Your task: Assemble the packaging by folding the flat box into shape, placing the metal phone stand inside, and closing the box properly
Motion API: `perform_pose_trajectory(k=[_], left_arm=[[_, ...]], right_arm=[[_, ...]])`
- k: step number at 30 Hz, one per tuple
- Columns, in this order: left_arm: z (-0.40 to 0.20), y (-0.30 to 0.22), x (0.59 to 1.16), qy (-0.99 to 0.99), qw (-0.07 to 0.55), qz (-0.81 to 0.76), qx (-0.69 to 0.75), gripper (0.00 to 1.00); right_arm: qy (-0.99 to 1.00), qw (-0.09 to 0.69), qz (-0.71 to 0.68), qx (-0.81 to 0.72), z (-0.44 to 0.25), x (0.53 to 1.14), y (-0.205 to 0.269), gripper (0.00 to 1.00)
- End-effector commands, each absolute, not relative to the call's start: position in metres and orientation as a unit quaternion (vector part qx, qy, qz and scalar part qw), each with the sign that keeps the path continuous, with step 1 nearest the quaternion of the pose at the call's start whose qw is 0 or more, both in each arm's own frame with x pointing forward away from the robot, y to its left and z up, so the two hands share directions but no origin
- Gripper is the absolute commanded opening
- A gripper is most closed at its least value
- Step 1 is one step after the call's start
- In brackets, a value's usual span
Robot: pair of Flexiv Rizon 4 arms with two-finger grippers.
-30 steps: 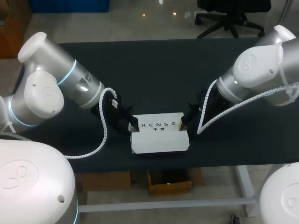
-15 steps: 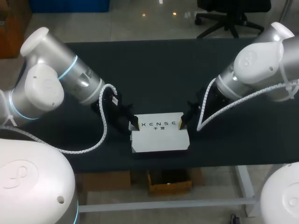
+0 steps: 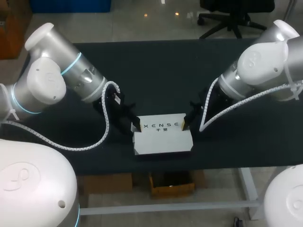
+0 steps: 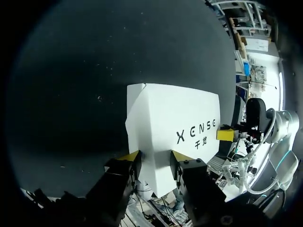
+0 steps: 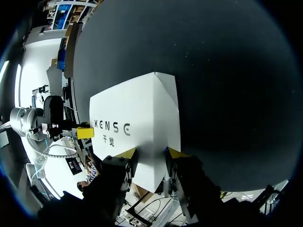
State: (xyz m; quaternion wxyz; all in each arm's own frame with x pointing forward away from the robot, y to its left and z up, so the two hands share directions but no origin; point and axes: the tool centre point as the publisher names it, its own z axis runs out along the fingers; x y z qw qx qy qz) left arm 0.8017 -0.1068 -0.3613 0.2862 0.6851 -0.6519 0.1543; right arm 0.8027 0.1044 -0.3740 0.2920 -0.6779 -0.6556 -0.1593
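- One white cardboard box (image 3: pixel 162 142) with dark print lies on the black worktop (image 3: pixel 161 71).
- Left jaws and right jaws each clench one end of it.

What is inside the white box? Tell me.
Nothing inside shows: the white box presents only its outer panels in every view, so whatever it holds is hidden. It rests on the black table.

Black table (image 3: pixel 156 71), white box (image 3: pixel 162 137) near its front edge
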Motion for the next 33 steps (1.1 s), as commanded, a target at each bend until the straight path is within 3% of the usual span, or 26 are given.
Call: perform_pose_trajectory(k=[1,33], left_arm=[[-0.361,-0.112,0.806,-0.653,0.293,0.144,0.683,0.39],[-0.346,-0.114,0.810,-0.643,0.344,0.096,0.678,0.41]], right_arm=[[-0.656,0.290,-0.157,-0.679,-0.372,0.802,0.110,0.36],[-0.651,0.298,-0.147,-0.682,-0.364,0.804,0.107,0.35]])
